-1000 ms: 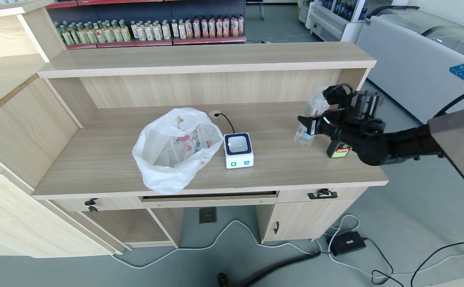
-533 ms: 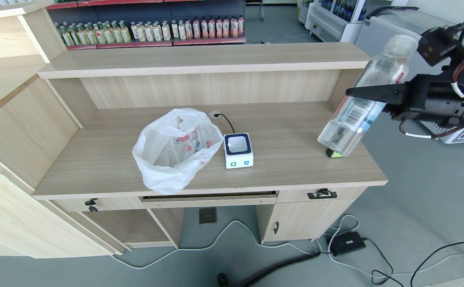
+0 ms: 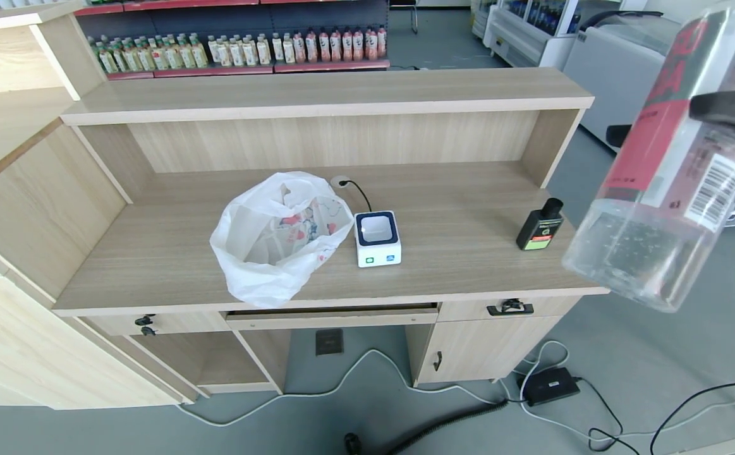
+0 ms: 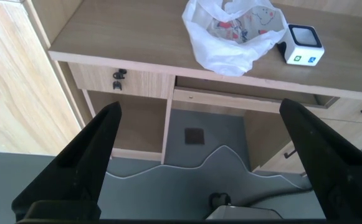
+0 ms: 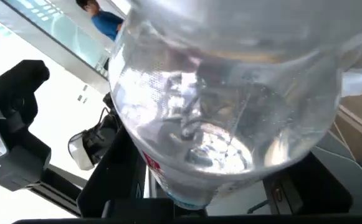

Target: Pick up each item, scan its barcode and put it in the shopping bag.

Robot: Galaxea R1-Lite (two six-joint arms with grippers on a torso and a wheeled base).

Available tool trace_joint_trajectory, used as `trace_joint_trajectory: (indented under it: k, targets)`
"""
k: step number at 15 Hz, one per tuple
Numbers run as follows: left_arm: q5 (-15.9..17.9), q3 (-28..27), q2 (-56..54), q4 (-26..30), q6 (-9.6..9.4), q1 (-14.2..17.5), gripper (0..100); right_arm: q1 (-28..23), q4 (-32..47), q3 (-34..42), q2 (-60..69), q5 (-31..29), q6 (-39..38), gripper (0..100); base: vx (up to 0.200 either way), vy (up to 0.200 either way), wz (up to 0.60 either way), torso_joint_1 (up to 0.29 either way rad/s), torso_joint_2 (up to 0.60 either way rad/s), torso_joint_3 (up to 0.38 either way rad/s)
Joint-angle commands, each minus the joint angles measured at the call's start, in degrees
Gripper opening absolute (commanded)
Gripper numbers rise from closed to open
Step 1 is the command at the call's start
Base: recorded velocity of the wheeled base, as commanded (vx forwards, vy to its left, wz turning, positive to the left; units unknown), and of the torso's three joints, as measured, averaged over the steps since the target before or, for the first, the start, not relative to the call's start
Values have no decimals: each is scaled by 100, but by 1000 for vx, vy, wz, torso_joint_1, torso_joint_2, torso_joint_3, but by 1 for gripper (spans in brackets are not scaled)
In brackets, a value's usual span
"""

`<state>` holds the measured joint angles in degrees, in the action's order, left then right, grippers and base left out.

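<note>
One tilted bottle, seemingly pinched btwn R jaws; L jaws spread wide.

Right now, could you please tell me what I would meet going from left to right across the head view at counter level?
shopping bag → barcode scanner → small black bottle → clear bottle, held in the air

- A light wood tabletop has a raised ledge along its back.
- Under it are 2 drawers with dark handles and 1 cabinet door.
- The grey floor holds a black power adapter and loose cables.
- Behind stands a store shelf of bottled drinks, with white chest freezers to the right.
</note>
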<state>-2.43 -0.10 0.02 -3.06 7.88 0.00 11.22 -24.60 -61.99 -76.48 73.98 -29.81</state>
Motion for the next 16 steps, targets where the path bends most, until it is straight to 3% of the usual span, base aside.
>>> trace_joint_trajectory:
  k: [1,3,16]
  targets:
    - [-4,1,-2,-2,4,0,100,206,8,108,441,160,-175,0,0,0,0,0,0,0]
    - [-4,1,-2,-2,4,0,100,232,-1,504,740,459,-315,0,0,0,0,0,0,0]
    - [-4,1,-2,-2,4,0,100,241,8,1462,1039,450,-263,0,0,0,0,0,0,0]
